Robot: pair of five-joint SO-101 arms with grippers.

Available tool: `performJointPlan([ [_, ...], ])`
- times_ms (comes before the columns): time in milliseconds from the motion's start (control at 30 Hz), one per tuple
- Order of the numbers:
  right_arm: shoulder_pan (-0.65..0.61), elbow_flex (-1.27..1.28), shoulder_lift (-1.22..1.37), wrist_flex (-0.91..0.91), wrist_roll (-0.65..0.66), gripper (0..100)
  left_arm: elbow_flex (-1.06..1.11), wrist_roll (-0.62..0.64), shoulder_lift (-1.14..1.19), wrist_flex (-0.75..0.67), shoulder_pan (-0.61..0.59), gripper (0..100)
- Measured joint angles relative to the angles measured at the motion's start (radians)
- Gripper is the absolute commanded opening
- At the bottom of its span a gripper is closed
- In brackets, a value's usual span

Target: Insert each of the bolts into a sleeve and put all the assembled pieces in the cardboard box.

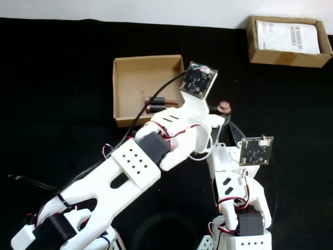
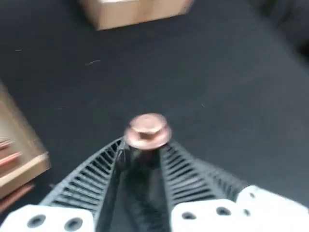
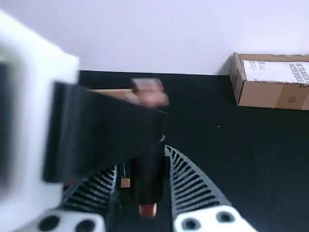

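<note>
A matte black table (image 1: 62,62) bears the white plastic left arm (image 1: 125,174) and right arm (image 1: 234,182). At upper centre of the high view lies an open, shallow cardboard box (image 1: 140,78) holding two assembled pieces (image 1: 158,105). A second box (image 1: 283,57) sits at upper right. Just right of the first box, the left gripper (image 2: 143,145) is opening and the right gripper (image 3: 145,157) pinches one black cylindrical sleeve (image 2: 145,166) between ribbed black fingers. A copper hex-headed bolt (image 2: 147,129) sits in the sleeve.
</note>
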Motion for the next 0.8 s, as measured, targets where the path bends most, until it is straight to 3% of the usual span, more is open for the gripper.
performJointPlan([
  [400, 0.002, 0.005, 0.0, 0.0, 0.0, 0.7, -0.141, 0.0, -0.143, 0.459, -0.002, 24],
  [633, 0.002, -0.044, 0.005, 0.0, 0.0, 0.7, -0.141, -0.003, -0.419, 0.617, -0.015, 0],
  [800, 0.002, -0.25, 0.149, 0.0, 0.0, 0.6, -0.106, -0.035, -0.578, 0.654, -0.164, 1],
])
